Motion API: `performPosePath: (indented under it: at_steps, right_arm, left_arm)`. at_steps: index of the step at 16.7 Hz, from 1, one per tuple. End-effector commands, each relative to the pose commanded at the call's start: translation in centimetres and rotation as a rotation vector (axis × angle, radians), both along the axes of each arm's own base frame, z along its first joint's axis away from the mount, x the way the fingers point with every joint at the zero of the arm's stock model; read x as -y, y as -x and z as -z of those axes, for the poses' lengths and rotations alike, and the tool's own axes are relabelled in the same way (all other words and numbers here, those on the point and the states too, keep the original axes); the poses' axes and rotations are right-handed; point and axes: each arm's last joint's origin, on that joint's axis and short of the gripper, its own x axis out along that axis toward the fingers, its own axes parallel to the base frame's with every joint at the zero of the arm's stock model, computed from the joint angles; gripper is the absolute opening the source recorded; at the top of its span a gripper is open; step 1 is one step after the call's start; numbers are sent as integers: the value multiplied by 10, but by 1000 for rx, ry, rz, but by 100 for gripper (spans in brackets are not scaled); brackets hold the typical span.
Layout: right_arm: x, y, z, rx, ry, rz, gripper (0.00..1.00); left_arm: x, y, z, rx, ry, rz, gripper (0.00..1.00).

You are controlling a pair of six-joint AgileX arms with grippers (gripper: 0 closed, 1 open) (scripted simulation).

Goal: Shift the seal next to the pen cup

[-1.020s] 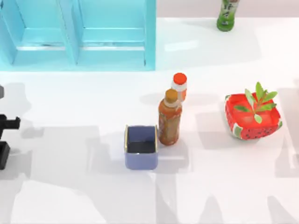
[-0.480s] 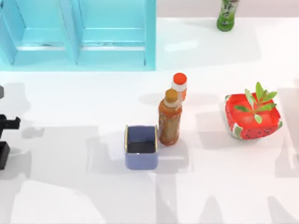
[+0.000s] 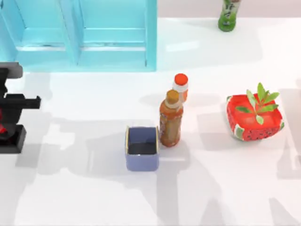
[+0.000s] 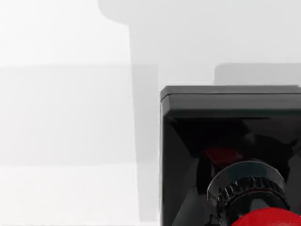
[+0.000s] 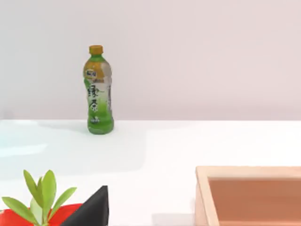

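The left gripper (image 3: 9, 117) has moved inward holding one seal (image 4: 254, 207); one pen cup (image 3: 142, 148), two orange-capped bottles (image 3: 171, 120).

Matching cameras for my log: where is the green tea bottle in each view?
Top view: green plastic tea bottle, far edge, right of centre.
Right wrist view: upright before the wall.
Left wrist view: faces white table instead.
Shared landmark: red watermelon-patterned plant pot.

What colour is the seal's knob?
Glossy red, above a black base; the seal shows best in the left wrist view.
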Motion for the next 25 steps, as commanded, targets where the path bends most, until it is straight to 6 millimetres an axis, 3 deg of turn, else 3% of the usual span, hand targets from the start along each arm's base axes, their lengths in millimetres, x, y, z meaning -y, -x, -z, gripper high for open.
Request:
performPosePath:
  at_steps: [5, 7, 9, 14, 21, 25]
  right_arm:
    - [0, 0, 0, 0, 0, 0, 100]
    - [0, 0, 0, 0, 0, 0, 100]
    - [0, 0, 0, 0, 0, 0, 100]
    - [0, 0, 0, 0, 0, 0, 100]
    - [0, 0, 0, 0, 0, 0, 100]
    - [0, 0, 0, 0, 0, 0, 100]
  left_arm:
    - [72, 8, -71, -23, -5, -3, 0]
    - [90, 17, -91, -7, -2, -4, 0]
    - [95, 20, -99, 1, 0, -4, 0]
    - [100, 16, -93, -2, 0, -5, 0]
    - [165, -5, -34, -2, 0, -5, 0]
    - [174, -6, -27, 0, 1, -6, 0]
